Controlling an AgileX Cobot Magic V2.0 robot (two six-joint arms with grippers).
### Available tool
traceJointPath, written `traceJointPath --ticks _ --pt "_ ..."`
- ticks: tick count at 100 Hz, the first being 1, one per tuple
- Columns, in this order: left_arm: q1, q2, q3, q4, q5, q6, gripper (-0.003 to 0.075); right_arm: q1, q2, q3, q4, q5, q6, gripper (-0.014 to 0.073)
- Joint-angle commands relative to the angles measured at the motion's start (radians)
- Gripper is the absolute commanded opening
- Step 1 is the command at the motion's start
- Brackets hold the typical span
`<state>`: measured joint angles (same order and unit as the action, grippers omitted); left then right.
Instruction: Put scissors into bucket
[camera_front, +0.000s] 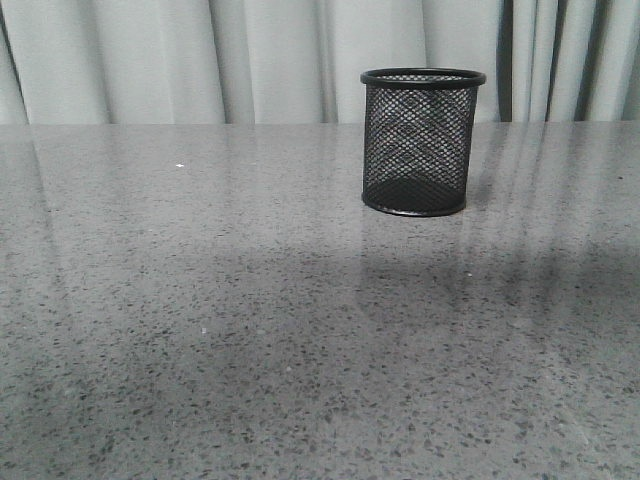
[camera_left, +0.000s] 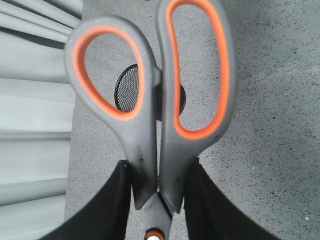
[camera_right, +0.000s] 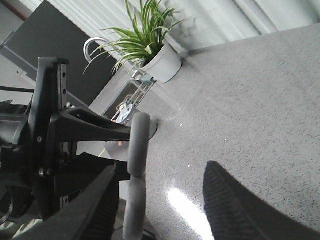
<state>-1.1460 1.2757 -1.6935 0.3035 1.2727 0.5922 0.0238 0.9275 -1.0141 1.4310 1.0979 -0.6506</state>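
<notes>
- Pinching the scissors just below the handle loops, our left gripper holds them still in front of the right gripper.
- We judge them stiff, smooth-handled; this near-pivot hold suits.
- Our right gripper hangs spread, empty.

Black wire-mesh bucket, diamond weave, solid black rim and base. Beneath it, speckled grey table — dark flecks on pale grey. Behind the bucket, pale grey-white pleated curtain. Scissors — dark grey handles, bright orange lining inside both loops, orange pivot. Black fingers either side of the scissors. Green-and-white striped plant in a grey pot.
</notes>
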Motion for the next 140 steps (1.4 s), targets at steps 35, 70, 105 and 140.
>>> traceJointPath --ticks 35,70,105,140 --pt "-0.008 0.007 -0.038 0.036 -0.052 -0.013 -0.0021 0.137 0.090 -0.069 0.077 -0.015 -0.025 0.0343" --pt "-0.008 0.007 -0.038 0.047 -0.082 -0.013 -0.0021 0.252 0.167 -0.071 0.107 -0.090 -0.085 0.0309" --pt "-0.008 0.007 -0.038 0.042 -0.082 -0.013 0.0013 0.252 0.185 -0.071 0.134 -0.101 -0.113 -0.0070" --pt "-0.006 0.005 -0.038 0.143 -0.082 -0.024 0.0504 0.250 0.185 -0.071 0.134 -0.113 -0.121 -0.0064"
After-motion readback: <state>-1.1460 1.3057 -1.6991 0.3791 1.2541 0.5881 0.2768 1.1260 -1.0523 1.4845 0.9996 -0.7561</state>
